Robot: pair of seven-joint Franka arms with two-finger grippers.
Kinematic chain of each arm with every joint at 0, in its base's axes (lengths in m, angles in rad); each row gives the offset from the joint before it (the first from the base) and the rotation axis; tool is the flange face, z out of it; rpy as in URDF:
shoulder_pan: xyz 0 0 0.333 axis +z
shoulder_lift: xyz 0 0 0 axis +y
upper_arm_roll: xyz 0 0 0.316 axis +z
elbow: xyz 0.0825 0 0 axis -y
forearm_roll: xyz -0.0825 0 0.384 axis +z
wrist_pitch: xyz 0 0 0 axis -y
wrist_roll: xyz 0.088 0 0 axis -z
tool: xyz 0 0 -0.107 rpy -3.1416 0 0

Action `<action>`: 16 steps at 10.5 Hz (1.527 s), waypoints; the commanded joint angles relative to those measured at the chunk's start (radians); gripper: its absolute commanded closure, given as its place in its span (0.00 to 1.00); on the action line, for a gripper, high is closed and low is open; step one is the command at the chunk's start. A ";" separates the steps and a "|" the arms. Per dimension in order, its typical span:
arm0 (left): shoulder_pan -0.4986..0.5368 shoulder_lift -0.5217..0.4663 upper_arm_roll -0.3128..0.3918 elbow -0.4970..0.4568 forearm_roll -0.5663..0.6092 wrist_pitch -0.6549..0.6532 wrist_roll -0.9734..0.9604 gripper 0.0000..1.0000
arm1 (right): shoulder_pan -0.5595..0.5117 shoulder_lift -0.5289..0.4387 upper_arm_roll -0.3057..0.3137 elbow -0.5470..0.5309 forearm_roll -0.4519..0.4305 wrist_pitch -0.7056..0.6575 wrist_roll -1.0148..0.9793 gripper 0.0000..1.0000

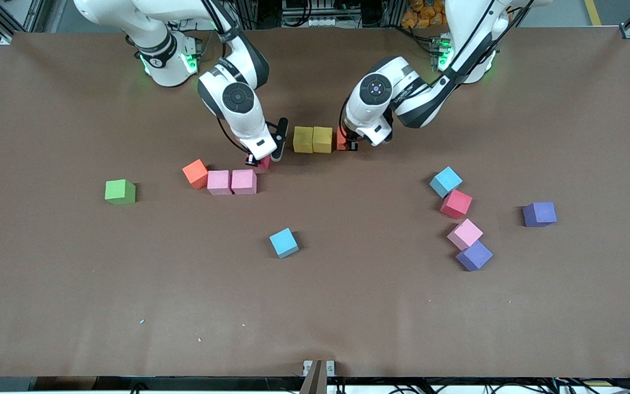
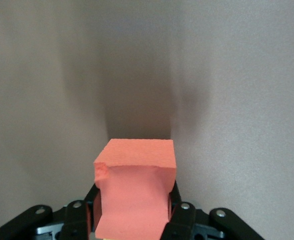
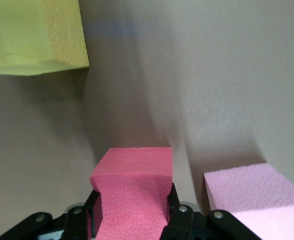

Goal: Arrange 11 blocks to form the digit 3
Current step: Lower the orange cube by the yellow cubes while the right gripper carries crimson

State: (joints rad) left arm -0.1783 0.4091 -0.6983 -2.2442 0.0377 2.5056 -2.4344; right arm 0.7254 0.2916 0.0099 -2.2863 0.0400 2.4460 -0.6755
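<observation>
Both jaws clenched: my left gripper dents an orange-red block, my right gripper a deep-pink block; soft, light foam, best held mid-faces.

Brown table, two touching yellow cubes between the grippers' fingers, scattered cubes, green cube.

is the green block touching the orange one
No, the green block sits alone toward the right arm's end of the table, with bare table between it and the orange block.
</observation>
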 commanded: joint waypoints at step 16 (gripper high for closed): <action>-0.021 0.022 0.002 -0.009 0.051 0.061 -0.009 1.00 | -0.104 -0.098 0.009 0.070 0.225 -0.070 0.656 1.00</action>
State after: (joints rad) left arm -0.1954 0.4274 -0.6987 -2.2544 0.0639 2.5529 -2.4338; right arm 0.6297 0.2085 0.0017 -2.2129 0.2437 2.3567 -0.1086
